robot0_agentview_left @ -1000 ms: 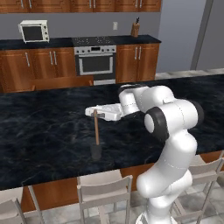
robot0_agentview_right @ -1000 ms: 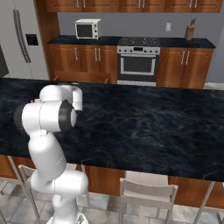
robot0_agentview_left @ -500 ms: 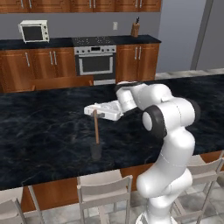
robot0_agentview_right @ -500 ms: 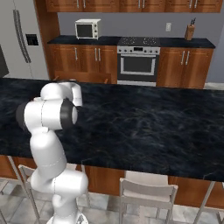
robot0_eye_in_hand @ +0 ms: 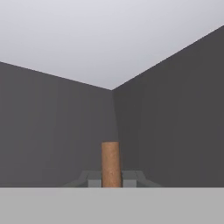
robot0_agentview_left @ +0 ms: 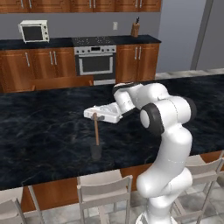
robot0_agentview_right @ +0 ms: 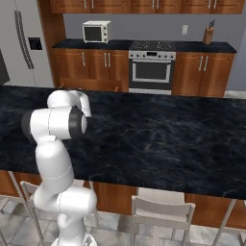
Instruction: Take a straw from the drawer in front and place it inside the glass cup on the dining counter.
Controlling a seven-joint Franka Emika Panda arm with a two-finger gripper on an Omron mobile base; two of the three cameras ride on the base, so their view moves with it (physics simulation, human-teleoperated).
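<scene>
Black veined stone desk (robot0_agentview_left: 52, 144) lies beneath your jaws (robot0_agentview_left: 95, 116), clenched on the thin straight reddish-brown straw (robot0_agentview_left: 96, 131), hanging upright.

A steel oven (robot0_agentview_left: 95, 63) with a black cooktop stands in the middle of the back run of reddish wood cabinets (robot0_agentview_left: 39, 65), under a narrow black counter (robot0_agentview_left: 131, 40). To the left of the oven, a white toaster oven (robot0_agentview_left: 33, 30) sits on that counter; to the right of it stand a knife block (robot0_agentview_left: 135, 29) and a wall outlet (robot0_agentview_left: 114, 26) on the grey wall (robot0_agentview_left: 65, 22). More wood cabinets (robot0_agentview_right: 144, 6) hang above the oven. Far left of it stands a steel refrigerator (robot0_agentview_right: 24, 48). In front of the oven, pale chairs (robot0_agentview_left: 103, 192) line the near side of the room on a grey tiled floor (robot0_agentview_left: 197, 205). Right of the oven, a grey wall panel (robot0_agentview_left: 188, 35) rises beside the cabinets.
</scene>
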